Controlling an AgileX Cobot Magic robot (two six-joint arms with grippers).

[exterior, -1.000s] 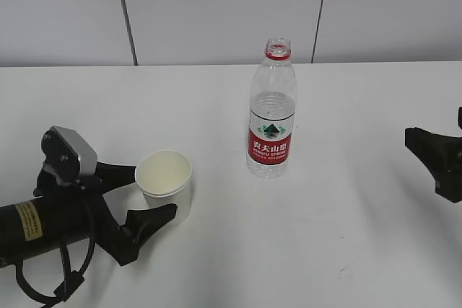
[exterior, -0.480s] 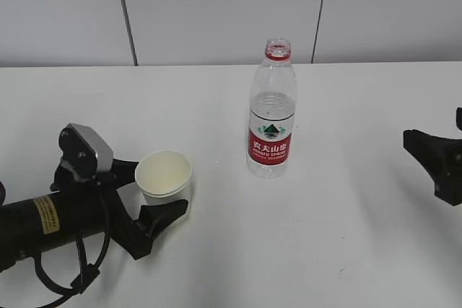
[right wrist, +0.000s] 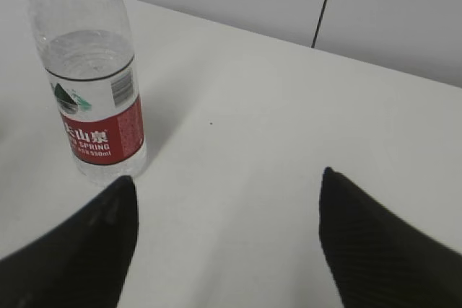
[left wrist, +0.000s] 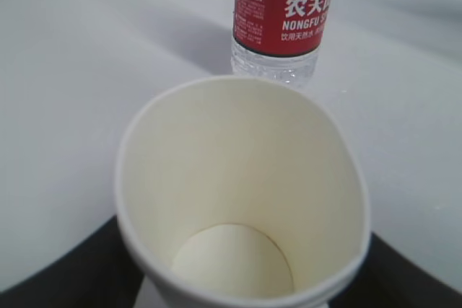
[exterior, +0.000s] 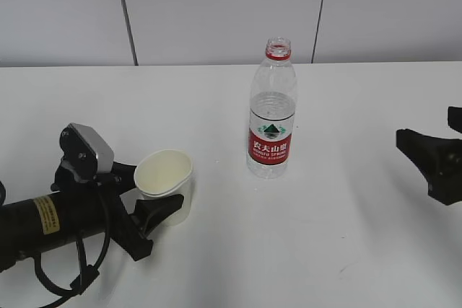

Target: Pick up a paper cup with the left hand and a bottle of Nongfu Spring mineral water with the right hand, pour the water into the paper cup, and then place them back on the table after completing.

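An empty white paper cup [exterior: 164,178] stands on the white table [exterior: 325,236] at front left, its rim pressed into an oval and leaning slightly. My left gripper [exterior: 157,189] is shut on it, one black finger on each side of the cup wall. In the left wrist view the cup [left wrist: 238,200] fills the frame between the dark fingers [left wrist: 65,272]. The Nongfu Spring bottle [exterior: 272,117], uncapped, with a red label and clear water to its shoulder, stands upright at the centre. My right gripper [exterior: 423,125] hangs open at the far right, well clear of the bottle [right wrist: 94,91].
Grey wall panels [exterior: 216,5] run along the table's far edge. In the right wrist view the open right gripper [right wrist: 227,176] has only bare tabletop between its fingers. The bottle's base [left wrist: 285,19] stands just beyond the cup.
The left gripper slid forward round the cup and closed on it, squeezing the rim oval and tipping it slightly. The right gripper crept a little left. The bottle stayed put.
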